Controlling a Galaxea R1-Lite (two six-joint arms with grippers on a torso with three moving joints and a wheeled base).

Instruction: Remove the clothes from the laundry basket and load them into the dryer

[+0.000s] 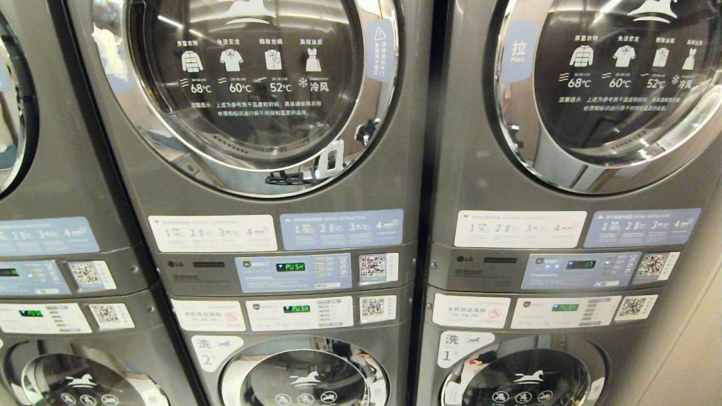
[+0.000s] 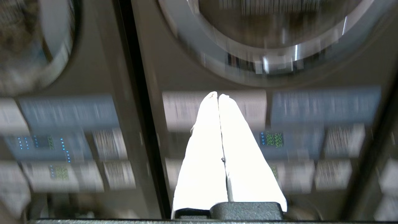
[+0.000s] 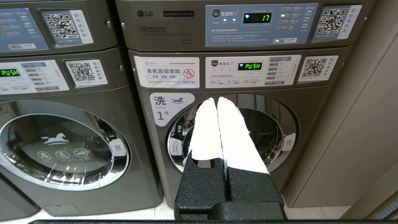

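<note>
1. We face a row of stacked grey machines; the dryer straight ahead sits in the upper tier, above a washer marked with a 2
2. The dryer's round door is shut: a wide chrome ring around dark glass, printed in white with four garment icons and temperatures under them
3. Below the door lie a white and a blue instruction sticker side by side, then the control panel whose green display reads PUSH, with a QR code at its right end
4. A second dryer of the same build stands to the right, its door also shut, a blue pull tag on the ring's left side
5. Our left gripper is closed and empty, its white fingers pressed together, pointing at the sticker strip under a dryer door; that view is blurred
6. Our right gripper is likewise closed on nothing, held low before the washer door marked 1
</note>
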